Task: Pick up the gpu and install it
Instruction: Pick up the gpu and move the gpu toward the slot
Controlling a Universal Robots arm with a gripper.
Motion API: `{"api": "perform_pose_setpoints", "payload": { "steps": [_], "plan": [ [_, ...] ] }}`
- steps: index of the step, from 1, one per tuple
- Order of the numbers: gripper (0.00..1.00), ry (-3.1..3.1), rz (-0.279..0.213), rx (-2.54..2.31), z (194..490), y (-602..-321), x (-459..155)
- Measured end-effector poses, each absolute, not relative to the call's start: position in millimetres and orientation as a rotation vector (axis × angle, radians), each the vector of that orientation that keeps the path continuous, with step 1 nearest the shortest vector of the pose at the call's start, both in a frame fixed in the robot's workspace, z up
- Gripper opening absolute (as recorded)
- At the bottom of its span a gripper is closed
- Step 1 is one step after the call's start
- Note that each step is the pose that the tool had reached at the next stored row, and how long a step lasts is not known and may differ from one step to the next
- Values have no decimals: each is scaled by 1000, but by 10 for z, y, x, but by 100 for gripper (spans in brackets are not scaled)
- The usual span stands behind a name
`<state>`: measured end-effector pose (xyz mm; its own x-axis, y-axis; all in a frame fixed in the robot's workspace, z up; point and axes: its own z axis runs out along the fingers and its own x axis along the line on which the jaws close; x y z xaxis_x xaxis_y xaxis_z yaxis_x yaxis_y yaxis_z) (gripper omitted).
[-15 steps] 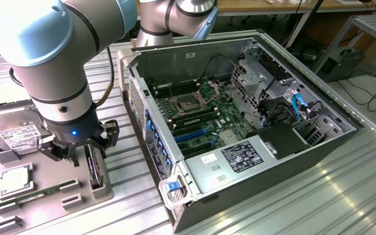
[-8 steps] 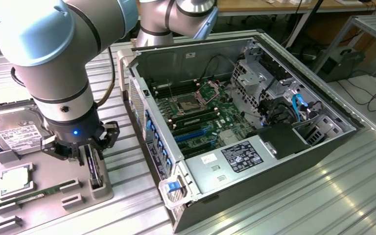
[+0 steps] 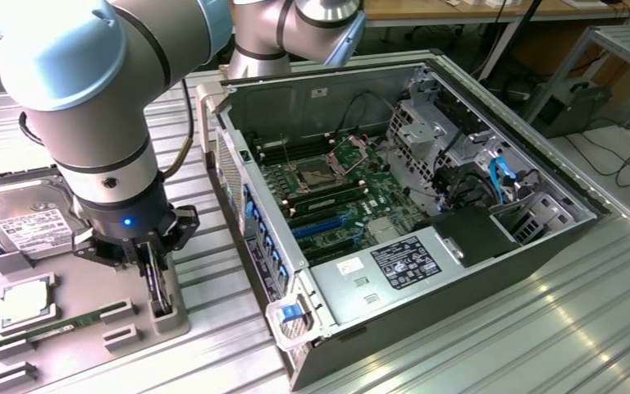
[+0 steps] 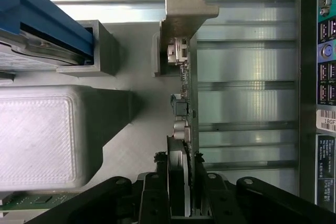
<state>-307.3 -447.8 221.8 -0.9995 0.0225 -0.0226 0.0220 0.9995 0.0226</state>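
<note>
Silver bracket (image 4: 181, 11) on gpu (image 4: 187, 90); black gripper (image 4: 182, 182); grey tray (image 4: 131, 124); green motherboard (image 3: 337, 193)

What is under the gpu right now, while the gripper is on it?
The gpu stands on edge on the gray holder tray, which lies beneath it. The gripper is closed on it from above. Its lower edge, and how it seats there, is hidden.

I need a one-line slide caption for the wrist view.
Gripper closed on the gpu, seen edge-on in its gray tray, silver bracket at the far end.
</note>
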Motion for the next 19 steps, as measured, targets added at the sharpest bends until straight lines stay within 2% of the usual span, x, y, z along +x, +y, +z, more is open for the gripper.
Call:
{"api": "perform_pose_setpoints", "payload": {
  "steps": [1,19],
  "plan": [
    [28,3118,35,35,2218,-4478,-3073],
    [28,3118,35,35,2222,-4478,-3073]
  ]
}}
